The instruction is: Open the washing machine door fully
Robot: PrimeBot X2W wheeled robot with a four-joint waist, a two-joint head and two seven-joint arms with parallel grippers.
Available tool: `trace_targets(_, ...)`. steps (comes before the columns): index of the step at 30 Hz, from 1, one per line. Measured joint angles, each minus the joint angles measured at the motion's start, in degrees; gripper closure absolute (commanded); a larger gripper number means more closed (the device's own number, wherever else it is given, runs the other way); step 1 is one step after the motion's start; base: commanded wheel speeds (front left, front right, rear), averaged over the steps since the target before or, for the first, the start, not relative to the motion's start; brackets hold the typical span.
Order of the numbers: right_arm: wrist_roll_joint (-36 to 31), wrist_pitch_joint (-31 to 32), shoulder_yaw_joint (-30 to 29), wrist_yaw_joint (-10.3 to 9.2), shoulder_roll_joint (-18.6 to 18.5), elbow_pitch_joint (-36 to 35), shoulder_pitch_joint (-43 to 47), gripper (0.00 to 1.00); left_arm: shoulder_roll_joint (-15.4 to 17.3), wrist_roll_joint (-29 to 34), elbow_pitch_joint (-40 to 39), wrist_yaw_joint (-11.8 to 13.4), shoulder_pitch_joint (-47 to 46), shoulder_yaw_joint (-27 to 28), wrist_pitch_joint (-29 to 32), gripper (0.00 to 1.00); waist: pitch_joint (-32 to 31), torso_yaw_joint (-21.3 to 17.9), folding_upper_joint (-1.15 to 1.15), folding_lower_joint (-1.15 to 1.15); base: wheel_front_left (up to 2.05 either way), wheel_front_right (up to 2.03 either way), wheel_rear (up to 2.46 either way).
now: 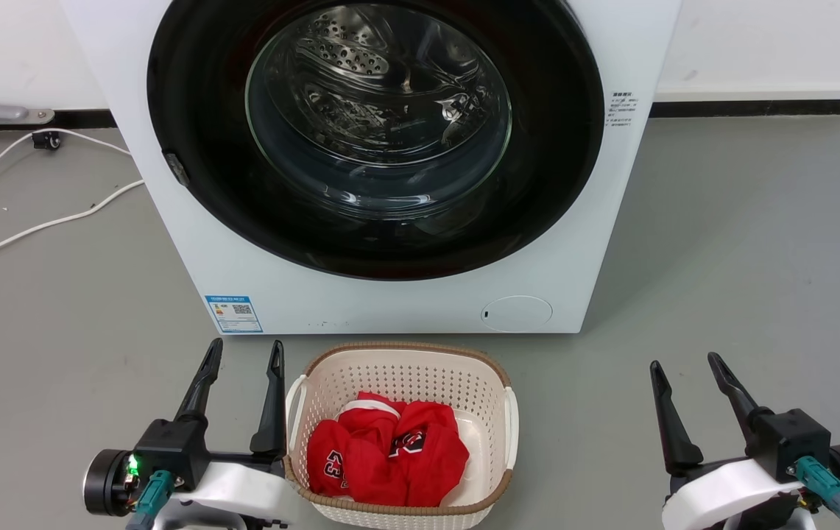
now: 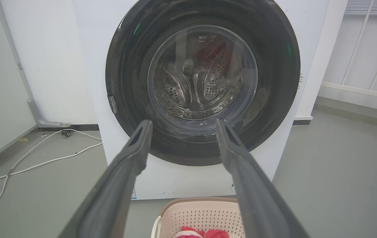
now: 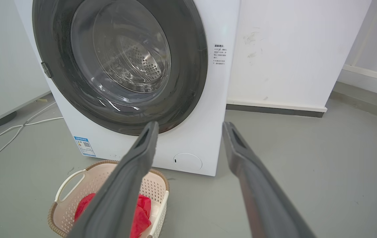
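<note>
Risks, prob.: L gripper (image 1: 244, 350) sits just beside the basket (image 1: 399, 347), so a lift fwd could clip its rim & drag it. The basket stands right in front of the machine (image 1: 169, 243), under where the door (image 1: 379, 125) would swing, and may stop a full open. Further off, the grey tab (image 1: 177, 168) on the door's edge is small & the black ring glossy, so fingers could slip off. Both grippers spread wide, holding nothing. R gripper (image 1: 685, 362) is well apart from the basket. Door shut, flush on the machine front, beyond both.
</note>
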Motion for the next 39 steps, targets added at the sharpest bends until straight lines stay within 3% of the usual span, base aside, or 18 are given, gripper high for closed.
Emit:
trace_targets(2,0.4,0.0,0.0,0.00,0.0,0.1,0.0,0.02,0.0,-0.2,0.1,0.0,0.0,0.0,0.0,0.00,0.0,0.0,0.00,0.00,0.00,0.00,0.00)
trace_targets(3,1.0,0.0,-0.1,0.00,0.0,0.3,0.0,0.59,0.0,-0.3,0.2,0.1,0.0,0.0,0.0,0.00,0.0,0.0,0.00,0.00,0.00,0.00,0.00)
trace_targets(4,1.4,0.0,-0.1,0.00,0.0,0.4,0.0,0.83,0.0,-0.3,0.2,0.1,0.0,0.1,0.0,0.00,0.0,0.0,0.00,0.00,0.00,0.00,0.00)
trace_targets(5,1.5,0.0,0.0,0.00,0.0,0.5,0.0,1.00,0.0,-0.3,0.3,0.2,0.0,0.0,0.0,0.00,0.0,0.0,0.00,0.00,0.00,0.00,0.00)
trace_targets(9,3.3,-0.1,0.3,0.00,0.0,0.8,0.0,1.00,0.0,-0.4,0.4,0.2,0.0,0.1,0.0,0.00,0.0,0.0,0.00,0.00,0.00,0.00,0.00)
trace_targets(11,7.5,-0.8,0.5,0.00,0.0,0.9,0.0,1.00,0.0,-0.4,0.4,0.2,0.0,0.1,0.0,0.00,0.0,0.0,0.00,0.00,0.00,0.00,0.00)
trace_targets(15,28.8,-3.4,2.1,-0.01,0.0,1.7,-0.1,1.00,0.0,-0.4,0.5,0.2,0.0,0.1,0.0,0.00,0.0,-0.1,0.00,0.00,0.00,0.00,0.00)
trace_targets(21,52.0,-4.9,2.8,-0.01,0.1,1.7,-1.7,1.00,0.0,-0.6,0.3,0.2,0.0,0.2,0.0,0.00,0.3,-0.2,0.00,0.00,0.00,0.00,0.00)
trace_targets(27,74.9,-5.0,-0.7,-0.01,0.1,1.8,-5.0,1.00,0.0,-0.8,-0.3,0.3,-0.1,0.5,0.0,0.00,1.4,-0.5,0.00,0.00,0.00,0.00,0.00)
trace_targets(30,81.0,-5.0,-2.4,-0.01,0.1,2.6,-8.7,1.00,0.0,-0.8,-0.6,0.3,-0.9,0.8,0.0,0.00,2.5,-0.6,0.00,0.00,0.00,0.00,0.00)
trace_targets(35,84.3,-4.7,-4.7,-0.02,-0.1,5.3,-16.3,1.00,0.0,-1.0,-1.1,0.4,-2.0,1.0,0.0,0.00,4.3,-0.6,0.00,0.00,0.00,0.00,0.00)
trace_targets(39,85.9,-2.0,-6.4,-0.01,-3.4,8.7,-24.3,1.00,0.0,-1.4,-1.8,0.5,-3.4,1.2,0.0,0.00,6.2,-0.4,0.00,0.00,0.00,0.00,0.00)
